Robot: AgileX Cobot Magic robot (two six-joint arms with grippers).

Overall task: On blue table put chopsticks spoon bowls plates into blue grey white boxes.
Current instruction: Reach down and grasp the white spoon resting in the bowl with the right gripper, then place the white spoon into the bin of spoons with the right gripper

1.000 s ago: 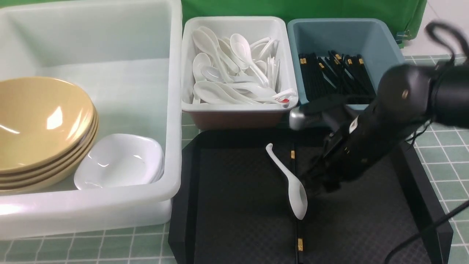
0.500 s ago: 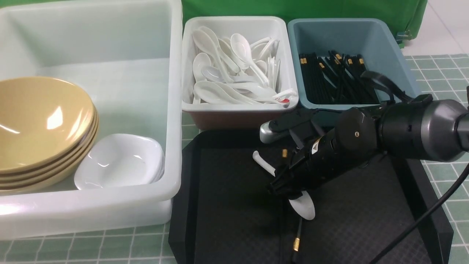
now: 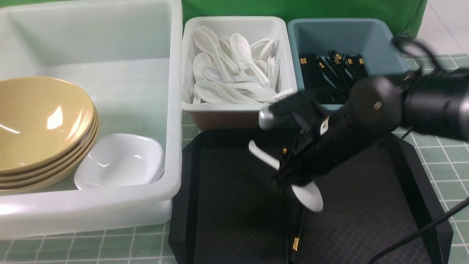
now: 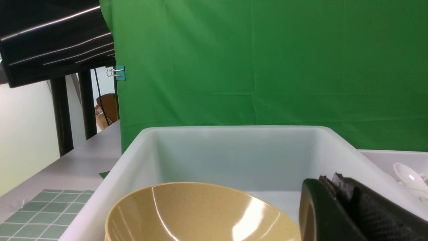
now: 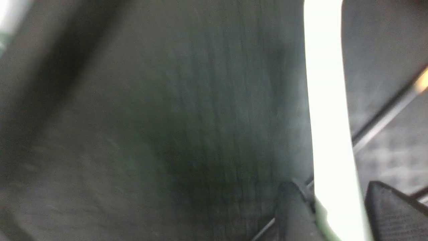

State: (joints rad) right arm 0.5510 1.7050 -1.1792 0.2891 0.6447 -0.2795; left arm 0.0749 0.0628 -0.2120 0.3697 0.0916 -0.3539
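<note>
My right gripper [image 3: 289,176] hangs low over the black tray [image 3: 227,212], shut on the handle of a plain white spoon [image 3: 309,196]. The spoon is tilted, scoop towards the front. In the right wrist view the white spoon [image 5: 329,100] runs between both fingers of the right gripper [image 5: 334,189]. A black chopstick [image 3: 295,238] with a gold band lies on the tray below the spoon. My left gripper [image 4: 329,179] is shut and empty, beside the yellow bowls [image 4: 200,214]. Stacked yellow bowls [image 3: 40,117] and white plates [image 3: 121,159] sit in the large white tub [image 3: 176,110].
The white box [image 3: 234,20] behind the tray holds several white spoons, one with a red mark. The blue-grey box [image 3: 348,33] next to it holds several black chopsticks [image 3: 329,71]. The green-tiled table [image 3: 447,154] shows to the right of the tray. A black cable crosses the front right corner.
My right gripper swung left over the tray, came down on the spoon and closed on its handle. The spoon now sits higher, and the chopstick beneath it has shifted.
</note>
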